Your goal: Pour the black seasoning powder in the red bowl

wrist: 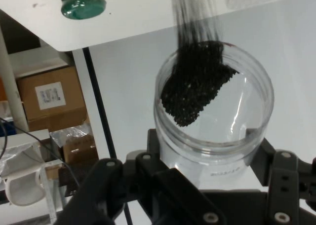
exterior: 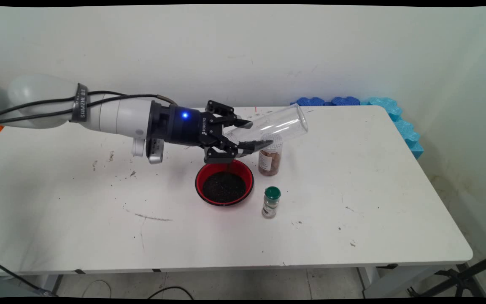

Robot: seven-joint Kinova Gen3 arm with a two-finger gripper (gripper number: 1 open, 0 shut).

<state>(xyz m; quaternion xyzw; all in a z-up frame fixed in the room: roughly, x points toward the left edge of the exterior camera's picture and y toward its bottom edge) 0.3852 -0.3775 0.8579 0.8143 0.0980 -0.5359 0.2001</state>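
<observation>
Nearest the standing camera, a small spice shaker (exterior: 271, 202) with a green cap is standing upright on the white table (exterior: 395, 190), just to the right of a red bowl (exterior: 224, 182) that is holding a bed of dark grains. Behind the shaker, a jar of brown contents (exterior: 270, 159) with a pale lid is standing close to the bowl's far right side.

I am reaching in from the left with my arm lying nearly level over the table, and my gripper (exterior: 253, 135) is keeping its two fingers closed on a clear plastic jar (exterior: 274, 124), one above and one below, near its mouth. I am holding the jar tipped on its side, its closed base pointing up and to the right toward the wall, its open mouth lower and hanging over the bowl's far rim.

Through my hand camera I am looking at the jar (wrist: 215, 111) from just behind my gripper (wrist: 207, 185): a clump of black grains (wrist: 195, 87) is lying against its wall and a dark stream is running from it.

Blue foam blocks (exterior: 352, 101) are lining the table's far right edge by the wall.
</observation>
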